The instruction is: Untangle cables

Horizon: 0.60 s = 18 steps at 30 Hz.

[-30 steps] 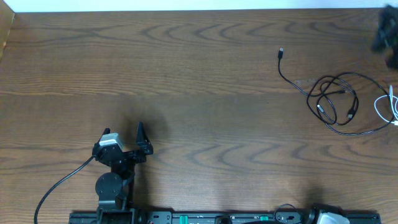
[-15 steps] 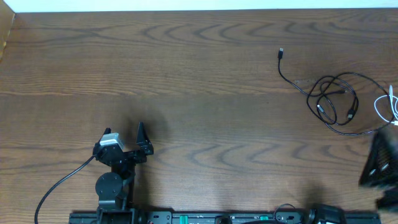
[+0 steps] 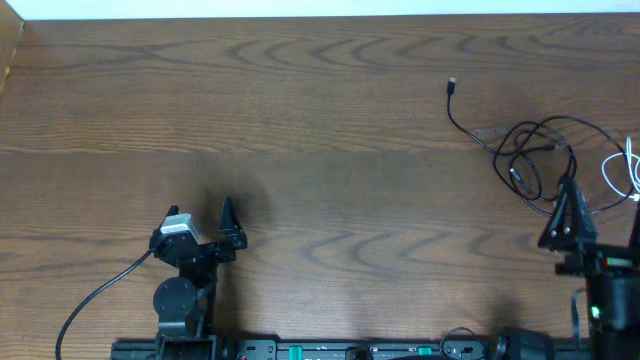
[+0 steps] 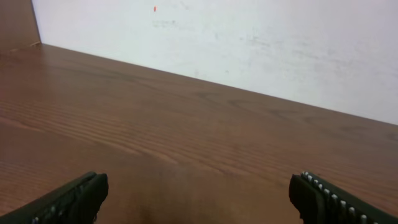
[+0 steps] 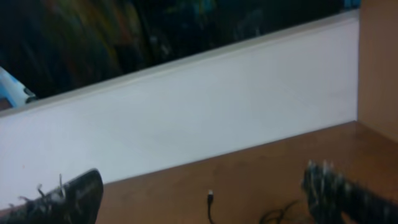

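Observation:
The black cable point(image 3: 535, 160) lies in tangled loops at the right of the table, with one plug end point(image 3: 452, 85) stretched out to the far left of the coil. The white cable point(image 3: 622, 170) curls at the right edge, touching the black loops. My right gripper point(image 3: 598, 205) is open just in front of the coil; its left finger point(image 3: 558, 215) overlaps the coil's near edge. The right wrist view shows the plug end point(image 5: 210, 200) ahead, between the wide jaws of the right gripper point(image 5: 203, 178). My left gripper point(image 3: 198, 215) point(image 4: 202, 199) is open and empty, far to the left.
A white wall point(image 4: 261, 43) runs along the far edge of the wooden table point(image 3: 320, 140). The arm mounting rail point(image 3: 320, 350) lies along the front edge. A thick black robot wire point(image 3: 95, 295) trails from the left gripper's wrist camera.
The right arm swung from the far right corner down the right side and now stands in front of the cables. The left arm and the cables have not moved.

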{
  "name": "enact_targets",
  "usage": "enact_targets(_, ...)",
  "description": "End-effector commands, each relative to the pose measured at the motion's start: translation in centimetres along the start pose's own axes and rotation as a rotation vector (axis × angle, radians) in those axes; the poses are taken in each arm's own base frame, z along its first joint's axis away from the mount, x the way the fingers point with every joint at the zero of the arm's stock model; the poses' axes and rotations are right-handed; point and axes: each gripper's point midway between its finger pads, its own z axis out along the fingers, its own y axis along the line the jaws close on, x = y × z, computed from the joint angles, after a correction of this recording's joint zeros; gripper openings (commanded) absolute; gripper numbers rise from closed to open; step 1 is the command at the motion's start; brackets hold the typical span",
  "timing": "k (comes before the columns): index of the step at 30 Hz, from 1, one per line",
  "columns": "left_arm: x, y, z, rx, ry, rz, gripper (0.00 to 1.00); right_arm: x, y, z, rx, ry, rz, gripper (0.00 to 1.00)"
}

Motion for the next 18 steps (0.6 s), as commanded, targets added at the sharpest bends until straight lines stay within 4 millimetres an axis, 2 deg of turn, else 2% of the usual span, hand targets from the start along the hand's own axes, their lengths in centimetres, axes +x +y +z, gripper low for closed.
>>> enact_targets(1, 1.8, 0.5, 0.1, -0.020, 0.056, 0.025, 0.98, 1.2, -0.4, 1.3, -0.025, -0.067, -0.008, 0.99)
enact_targets(3, 1.9, 0.5, 0.1, -0.020, 0.056, 0.025, 0.98, 1.8, -0.7, 2.1, -0.039, -0.113, -0.015, 0.99)
enact_targets(6, 1.8, 0.5, 0.1, -0.021, 0.056, 0.025, 0.98, 4.2, -1.6, 3.1, -0.031, -0.085, -0.011, 0.99)
enact_targets(11, 1.8, 0.5, 0.1, -0.020, 0.056, 0.025, 0.98, 6.9, -2.4, 3.3, -0.040, -0.120, -0.016, 0.99)
enact_targets(15, 1.8, 0.5, 0.1, -0.020, 0.056, 0.025, 0.98, 10.1, -3.4, 3.3, -0.036, -0.109, -0.015, 0.99)
enact_targets(18, 1.8, 0.5, 0.1, -0.021, 0.056, 0.025, 0.98, 11.5, -3.7, 3.3, -0.039, -0.117, -0.016, 0.99)
